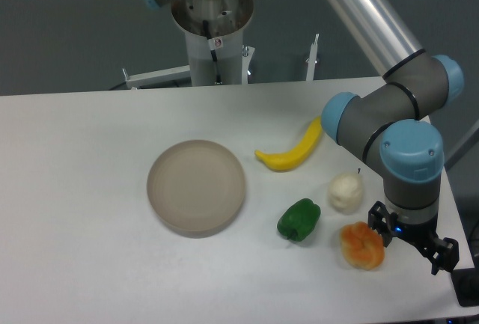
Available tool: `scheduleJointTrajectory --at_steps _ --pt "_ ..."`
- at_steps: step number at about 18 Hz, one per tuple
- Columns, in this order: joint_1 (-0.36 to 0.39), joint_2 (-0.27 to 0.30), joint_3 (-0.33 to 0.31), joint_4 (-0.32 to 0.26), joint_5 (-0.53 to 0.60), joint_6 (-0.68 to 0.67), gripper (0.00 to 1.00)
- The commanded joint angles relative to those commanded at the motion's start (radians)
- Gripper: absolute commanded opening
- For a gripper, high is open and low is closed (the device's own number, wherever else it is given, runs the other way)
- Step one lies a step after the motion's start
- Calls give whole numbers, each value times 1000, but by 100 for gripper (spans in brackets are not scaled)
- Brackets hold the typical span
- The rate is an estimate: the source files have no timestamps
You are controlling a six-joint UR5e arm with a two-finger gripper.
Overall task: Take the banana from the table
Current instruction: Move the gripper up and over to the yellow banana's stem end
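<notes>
The bright yellow banana [292, 152] lies flat on the white table [82, 152], right of the middle, its far end just left of the arm's elbow. My gripper [412, 240] hangs at the front right corner, well to the right of and nearer the camera than the banana. Its two dark fingers [379, 224] stand apart with nothing between them, so it is open and empty. It is just right of the lumpy orange fruit.
A round beige-grey plate [196, 186] sits left of the banana. A green pepper [299, 219], a white garlic-like toy [346, 191] and the lumpy orange fruit [361, 245] lie between banana and gripper. The table's right edge is close to the gripper.
</notes>
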Motion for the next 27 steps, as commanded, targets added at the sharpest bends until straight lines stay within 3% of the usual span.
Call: scheduleJointTrajectory --at_steps 4,10,12,19,25,27 --pt "-2 3 -6 0 -2 -6 100" --pt "0 72 -73 -12 3 0 100" --pt "5 119 -133 -29 3 2 100" --pt "48 303 -365 -176 3 5 100" --pt "84 406 -627 -160 0 5 100" --pt "104 428 -684 -146 -3 6 100"
